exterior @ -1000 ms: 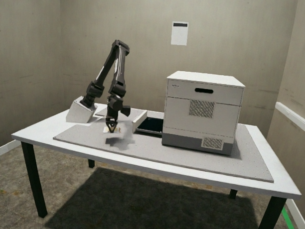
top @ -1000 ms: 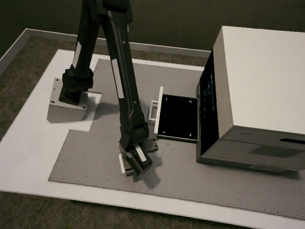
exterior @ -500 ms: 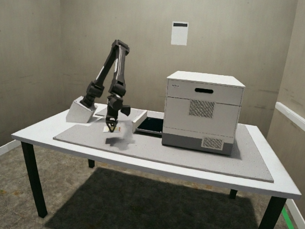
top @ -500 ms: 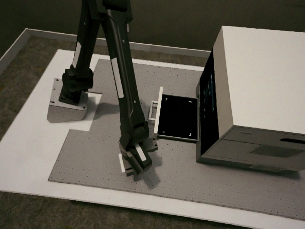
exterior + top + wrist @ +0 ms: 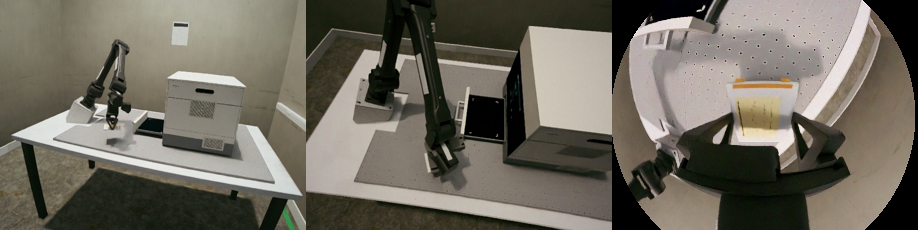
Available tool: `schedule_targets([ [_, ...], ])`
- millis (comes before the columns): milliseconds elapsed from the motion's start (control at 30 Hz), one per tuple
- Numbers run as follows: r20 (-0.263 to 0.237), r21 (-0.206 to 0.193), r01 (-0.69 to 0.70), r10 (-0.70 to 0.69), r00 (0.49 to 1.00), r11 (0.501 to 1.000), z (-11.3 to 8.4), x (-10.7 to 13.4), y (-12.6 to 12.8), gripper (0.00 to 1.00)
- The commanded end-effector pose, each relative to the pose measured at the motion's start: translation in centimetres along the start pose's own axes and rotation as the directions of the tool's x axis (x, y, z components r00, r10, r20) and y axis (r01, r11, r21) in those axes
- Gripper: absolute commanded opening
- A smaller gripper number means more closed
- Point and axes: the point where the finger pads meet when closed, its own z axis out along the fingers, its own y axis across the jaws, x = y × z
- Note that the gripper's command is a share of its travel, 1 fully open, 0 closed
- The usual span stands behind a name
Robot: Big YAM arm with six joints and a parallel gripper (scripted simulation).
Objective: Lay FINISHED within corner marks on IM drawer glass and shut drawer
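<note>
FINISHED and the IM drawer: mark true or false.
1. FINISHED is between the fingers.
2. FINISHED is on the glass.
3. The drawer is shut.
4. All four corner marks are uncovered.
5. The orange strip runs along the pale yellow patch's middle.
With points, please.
1. FINISHED (image 5: 427, 163) (image 5: 106, 127) (image 5: 757, 117) is between the fingers (image 5: 112, 128). True.
2. FINISHED is on the glass (image 5: 484, 117) (image 5: 152, 125). False: it is held away from the drawer.
3. The drawer (image 5: 465, 115) (image 5: 140, 120) (image 5: 677, 25) is shut. False: it stands out of IM (image 5: 568, 75) (image 5: 203, 100).
4. All four corner marks (image 5: 497, 135) are uncovered. True.
5. The orange strip (image 5: 762, 86) runs along the pale yellow patch's (image 5: 757, 125) middle. False: it lies beyond the patch, near one end of FINISHED.
</note>
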Motion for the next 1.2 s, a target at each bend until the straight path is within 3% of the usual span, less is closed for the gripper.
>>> schedule_targets([
  [0, 0.014, 0.052, 0.020, -0.021, 1.000, 0.998, -2.7, -1.0, -2.3, 0.78],
  [633, 0.015, 0.060, 0.025, -0.026, 1.000, 0.998, -5.3, -1.1, -2.2, 0.78],
  [733, 0.012, 0.046, 0.017, -0.018, 1.000, 0.999, -4.9, -0.8, -2.2, 0.78],
  [933, 0.015, 0.060, 0.025, -0.026, 1.000, 0.998, -6.3, -1.1, -2.2, 0.78],
  [1167, 0.009, 0.036, 0.017, -0.017, 1.000, 0.999, -5.3, -0.9, -2.1, 0.78],
])
